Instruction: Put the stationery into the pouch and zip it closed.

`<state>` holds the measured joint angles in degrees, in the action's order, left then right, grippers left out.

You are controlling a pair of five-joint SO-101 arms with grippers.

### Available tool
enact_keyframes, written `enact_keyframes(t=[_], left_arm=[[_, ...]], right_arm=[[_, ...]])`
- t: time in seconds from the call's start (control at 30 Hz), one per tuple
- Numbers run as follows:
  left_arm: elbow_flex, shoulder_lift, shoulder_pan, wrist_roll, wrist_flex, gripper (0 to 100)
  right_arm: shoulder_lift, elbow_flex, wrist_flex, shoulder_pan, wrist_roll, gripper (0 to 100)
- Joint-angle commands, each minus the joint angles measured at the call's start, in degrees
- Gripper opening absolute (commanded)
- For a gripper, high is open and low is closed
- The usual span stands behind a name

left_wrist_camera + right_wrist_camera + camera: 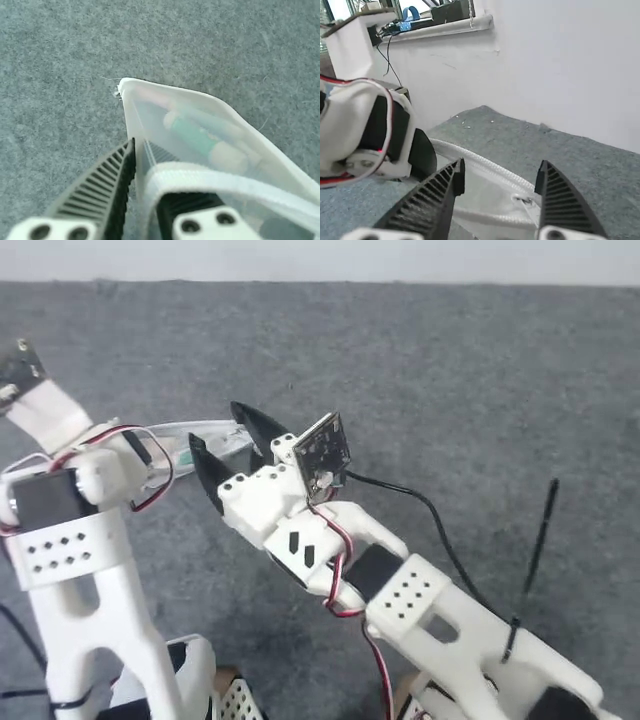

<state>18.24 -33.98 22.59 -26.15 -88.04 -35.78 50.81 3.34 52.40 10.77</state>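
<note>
A translucent white pouch (235, 130) hangs off the grey mat, pinched at its zipper edge by my left gripper (139, 150), which is shut on it. Through the wall I see a green pen-like item (196, 138) and other pale stationery inside. In the high view the pouch (205, 430) sticks out from the left arm's wrist, and my right gripper (214, 426) stands open right at its free end. The right wrist view has the open right gripper (502, 165) above the pouch (485, 200), with the zipper track and its pull (522, 201) between the fingers.
Grey felt mat (450, 390) covers the table, with bare room to the back and right. A black cable (440, 530) runs from the right arm's wrist camera. The left arm's white body (365, 130) sits close beside the right gripper. A white wall (560, 60) stands behind.
</note>
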Motion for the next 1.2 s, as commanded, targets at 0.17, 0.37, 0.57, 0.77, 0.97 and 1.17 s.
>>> enact_keyframes(t=[0.17,0.37,0.57,0.77,0.97,1.17], left_arm=[[0.04,0.53,0.88,-0.53,1.67,1],[-0.22,0.18,3.43,-0.53,1.85,1],[-1.19,0.18,8.26,-0.62,1.85,1],[-1.19,0.18,8.97,-0.62,1.85,1],[-1.19,0.44,8.97,-0.62,1.85,1],[-1.19,0.44,8.97,-0.62,1.85,1]], right_arm=[[-4.18,-0.44,-14.73,-0.31,-7.47,22.1],[-4.79,-0.44,-25.19,-0.31,-7.56,22.1],[-4.79,-0.44,-29.05,-0.31,-9.85,22.1],[-4.88,-0.53,-28.97,-1.71,-10.81,22.1],[-12.26,-1.23,-32.04,-5.32,-10.81,22.1],[-21.49,-1.23,-38.29,-5.49,-10.81,22.1]])
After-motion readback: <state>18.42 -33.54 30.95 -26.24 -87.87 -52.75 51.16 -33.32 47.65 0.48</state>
